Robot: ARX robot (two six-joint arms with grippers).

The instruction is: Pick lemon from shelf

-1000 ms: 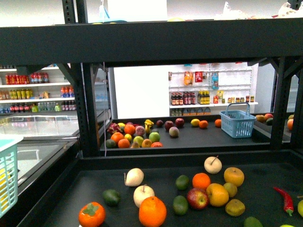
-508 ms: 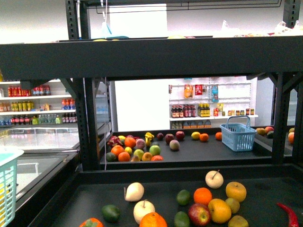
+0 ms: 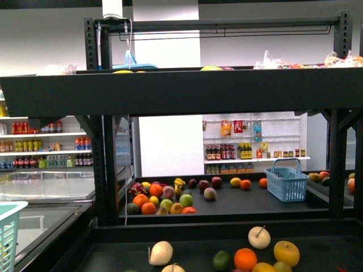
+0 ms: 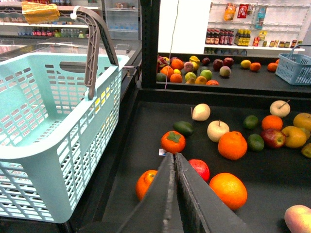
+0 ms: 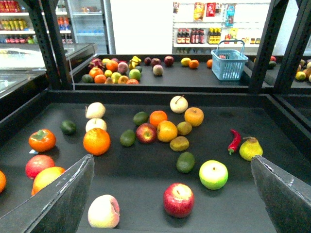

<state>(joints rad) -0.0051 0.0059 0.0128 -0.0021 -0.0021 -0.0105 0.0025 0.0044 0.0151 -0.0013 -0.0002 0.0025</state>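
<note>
Black metal shelf: wide raised-rim deck under our arms, loose fruit scattered across it.
Lemon: we cannot name it with certainty; the closest match is a yellow oval fruit in the cluster at mid-deck, nearer the far edge than the near one.
Neighbours of that fruit: a red apple touches it on the left-edge side, a small orange sits just beyond it, and an olive-brown fruit is against its right-edge side.
Left gripper: fingers pressed together with nothing between them, hanging over the deck near its left edge, above a red apple and two oranges.
Right gripper: fingers spread wide apart, holding nothing, with the mid-deck fruit framed between them.
Right-edge side of deck: a red chilli beside a yellow pear.
Near edge: a green apple, a second red apple and a peach.
Left-edge side: a persimmon and a large orange, apart from each other.
Teal basket: just off the deck's left edge, handle raised.
Blue basket: on the further stand, well apart from our arms.
</note>
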